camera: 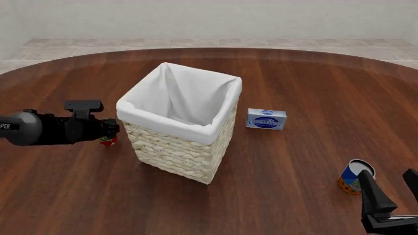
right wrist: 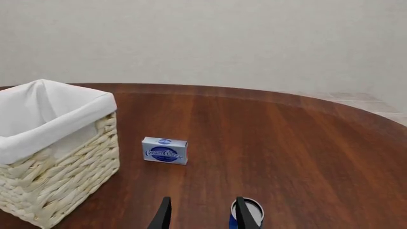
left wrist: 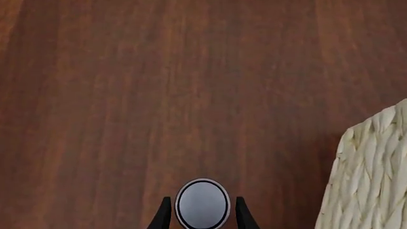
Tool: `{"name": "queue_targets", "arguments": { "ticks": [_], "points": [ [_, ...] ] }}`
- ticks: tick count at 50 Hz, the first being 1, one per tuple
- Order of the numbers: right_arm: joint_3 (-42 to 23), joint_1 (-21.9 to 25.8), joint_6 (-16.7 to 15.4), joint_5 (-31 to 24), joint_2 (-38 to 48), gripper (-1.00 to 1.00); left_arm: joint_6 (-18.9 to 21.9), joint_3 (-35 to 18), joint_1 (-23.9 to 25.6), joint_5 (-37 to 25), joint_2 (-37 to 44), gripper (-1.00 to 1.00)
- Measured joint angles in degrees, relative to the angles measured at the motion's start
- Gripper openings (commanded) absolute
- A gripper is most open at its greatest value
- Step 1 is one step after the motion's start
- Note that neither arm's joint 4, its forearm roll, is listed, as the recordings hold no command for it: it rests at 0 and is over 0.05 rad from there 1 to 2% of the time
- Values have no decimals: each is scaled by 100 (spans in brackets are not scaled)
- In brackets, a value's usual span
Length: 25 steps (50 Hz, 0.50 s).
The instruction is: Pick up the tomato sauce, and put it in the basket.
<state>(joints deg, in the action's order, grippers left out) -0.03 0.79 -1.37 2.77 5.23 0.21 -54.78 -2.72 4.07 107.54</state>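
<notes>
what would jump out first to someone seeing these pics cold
The tall cream basket with its white liner dominates the middle of the table. At its left side, the left gripper has its fingers on either side of the small tomato sauce can, seen from above in the left wrist view. A blue box lies to the basket's right, and a blue-and-orange can stands near the right gripper.

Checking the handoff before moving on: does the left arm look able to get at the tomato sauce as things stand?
Probably yes: the left gripper already has a finger on each side of the tomato sauce, with nothing between them; the basket stands off to one side.
</notes>
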Motion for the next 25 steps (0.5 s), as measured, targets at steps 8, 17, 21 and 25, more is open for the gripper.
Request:
{"name": "queue_targets", "arguments": {
  "ticks": [8,17,21,25],
  "points": [
    [0,-2,-1,77,82,100,-32,43,4,77,63,100],
    [1,-3,-4,126,137,100,-79,87,24,154,128,100],
    [1,-2,-6,126,139,100,-121,99,26,171,133,-100],
    [1,1,-8,112,127,100,-165,115,38,183,124,-100]
  ]
}}
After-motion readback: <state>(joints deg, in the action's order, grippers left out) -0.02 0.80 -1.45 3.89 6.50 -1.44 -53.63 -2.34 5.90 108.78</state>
